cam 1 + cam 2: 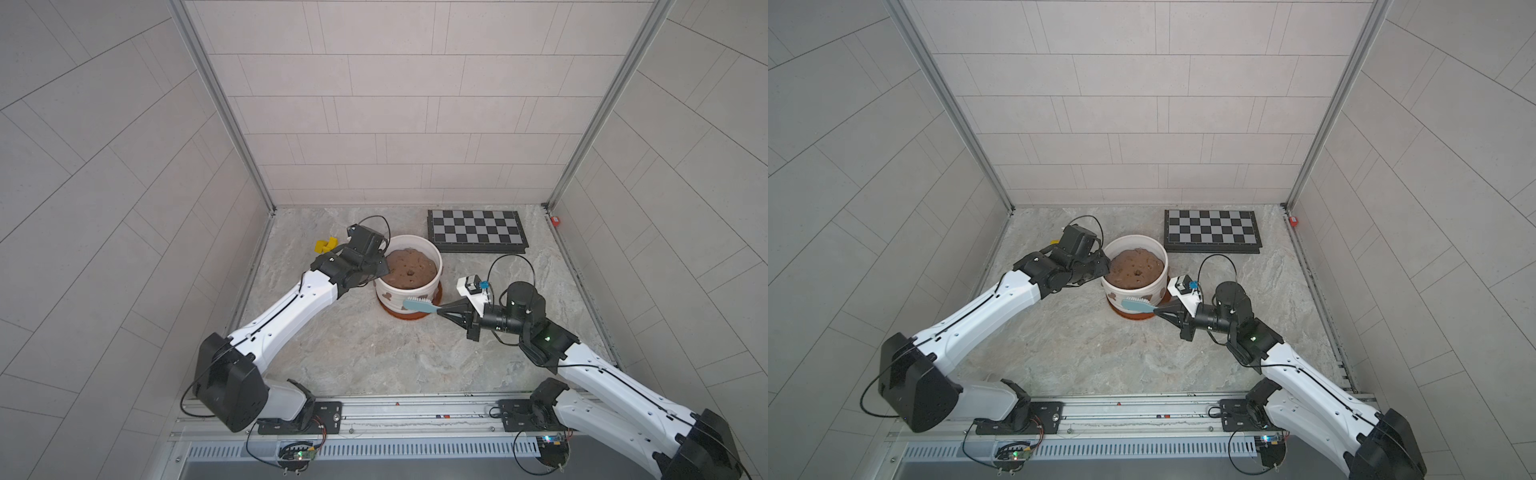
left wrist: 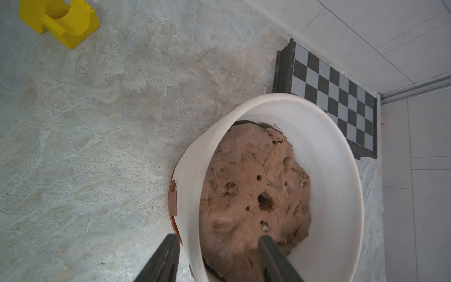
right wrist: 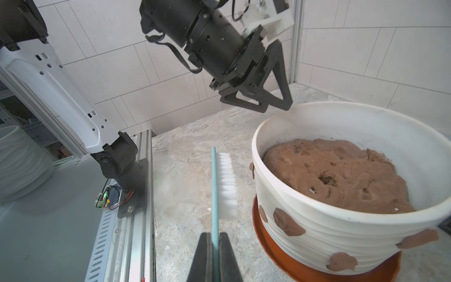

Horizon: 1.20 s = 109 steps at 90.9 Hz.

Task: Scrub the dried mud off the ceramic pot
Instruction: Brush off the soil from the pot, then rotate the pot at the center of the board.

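- The ceramic pot (image 3: 329,234) stands upright on its orange saucer (image 3: 292,269), mid-table. It is full of a lumpy soil mound (image 2: 256,183).
- Patches of dried mud (image 3: 288,223) dot the ribbed outer wall, and I see none scrubbed off yet.
- My right gripper (image 3: 214,235) is clamped tight on the thin teal handle of the brush (image 3: 224,185). The bristles face the pot wall, near it but apart from it.
- My left gripper (image 2: 216,240) has its jaws partly spread across the pot's rim, one finger outside and one over the soil. Neither presses the wall.
- Risk: if I scrub before that rim grip is firm, I expect the pot to skate or rock on the saucer.
- Risk: the inner finger sits close to the soil, so a low or skewed squeeze could dig in and spill crumbs.
- Risk: the handle is pinched near its end, so sideways scrubbing force may twist the brush in the jaws.
- Risk: pressing hard low down could catch the bristles on the saucer's lip instead of the mud.
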### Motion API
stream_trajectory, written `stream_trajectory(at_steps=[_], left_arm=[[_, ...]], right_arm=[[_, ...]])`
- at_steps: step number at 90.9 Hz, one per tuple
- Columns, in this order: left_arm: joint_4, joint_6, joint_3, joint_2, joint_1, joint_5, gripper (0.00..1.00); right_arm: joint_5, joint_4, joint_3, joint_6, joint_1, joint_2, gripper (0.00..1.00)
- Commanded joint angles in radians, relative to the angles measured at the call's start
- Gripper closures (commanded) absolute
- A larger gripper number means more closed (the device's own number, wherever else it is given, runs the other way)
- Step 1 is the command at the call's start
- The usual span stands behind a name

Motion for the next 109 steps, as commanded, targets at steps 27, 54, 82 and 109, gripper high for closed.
stream_trajectory(at_steps=[27, 54, 82, 109], left_arm=[[-0.118, 0.085, 0.103, 0.135, 0.008, -0.078, 0.62], [-0.158, 0.107, 0.132, 0.176, 0.007, -0.082, 0.76], [-0.17, 0.109, 0.134, 0.194, 0.007, -0.087, 0.88], [-0.188, 0.138, 0.169, 0.225, 0.007, -0.089, 1.0]], right_arm=[[0.018, 0.14, -0.04, 0.038, 0.028, 0.043, 1.0], [0.127, 0.218, -0.056, 0.037, 0.095, 0.103, 1.0], [0.208, 0.271, -0.066, 0.006, 0.141, 0.177, 1.0], [0.21, 0.306, -0.061, 0.001, 0.142, 0.229, 1.0]])
